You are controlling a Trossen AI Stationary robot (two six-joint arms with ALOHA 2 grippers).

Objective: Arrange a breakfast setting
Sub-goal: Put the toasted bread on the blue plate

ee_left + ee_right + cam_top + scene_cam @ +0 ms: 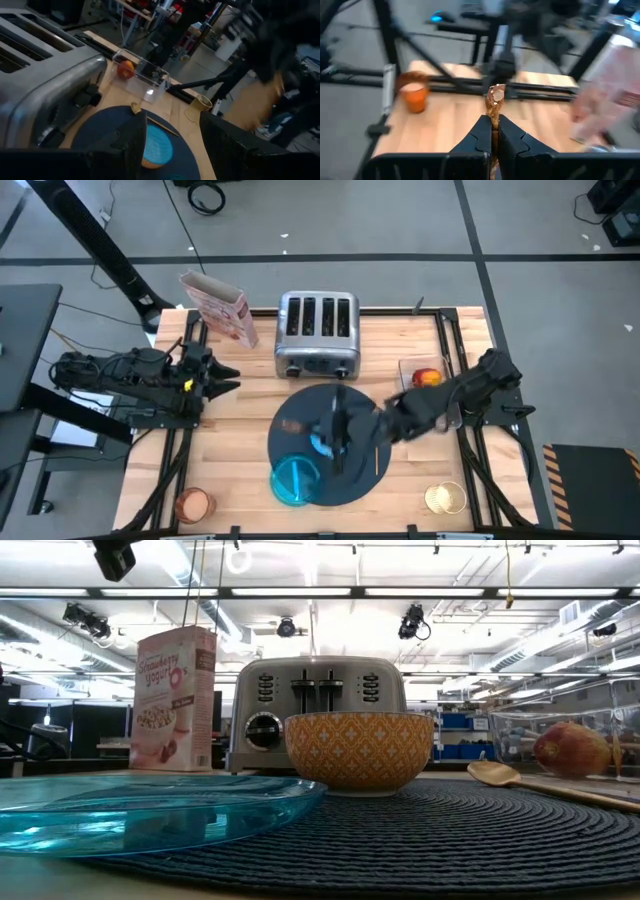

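right end effector (492, 131) is clamped on the toast (495, 102), slice upright above the mat (372, 480); plate (296, 479) lies toward the desk's front edge. left end effector (222, 377) waits open at the left edge.

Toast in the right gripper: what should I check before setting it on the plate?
1. Grip: right gripper shut on the toast, slice edge-on between the fingers. Ok.
2. Plate free: nothing on it; it overlaps the mat's front-left edge. Ok.
3. Toast over the plate: the gripper is over the mat's middle, by the bowl. Not ok.
4. Toast height above the mat: the low view does not show the gripper. It is well above.
5. Left gripper out of the way: open, at the table's left side. Ok.
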